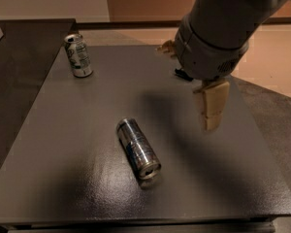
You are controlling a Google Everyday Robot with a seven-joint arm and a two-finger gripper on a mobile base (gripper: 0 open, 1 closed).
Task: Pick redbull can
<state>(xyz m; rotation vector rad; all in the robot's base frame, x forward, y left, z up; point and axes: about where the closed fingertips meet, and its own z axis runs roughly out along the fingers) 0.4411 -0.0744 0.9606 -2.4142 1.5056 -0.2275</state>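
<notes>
Redbull can: lies on its side on the dark grey table, front-centre area. Long axis runs diagonally, w/ the silver top rim toward the front-right edge and the base toward the rear-left. Blue panels and silver body visible along the upper side.

Gripper: hangs above the table, right of centre, beige tip pointing down. Degree of opening: cannot tell from this angle. No object seen in its hold and no contact w/ the can or the table surface seen.

Pos. of can rel. to gripper: can is to the left of and nearer the front than the gripper tip, well apart, w/ bare table between them.

Arm: enters from the upper-right corner, large grey wrist housing tilted down and to the left, approx. over the rear-right part of the table.

Other items: white-and-green can stands upright at the rear-left corner, far from the gripper. Small black object at rear-right, mostly hidden behind the wrist housing.
</notes>
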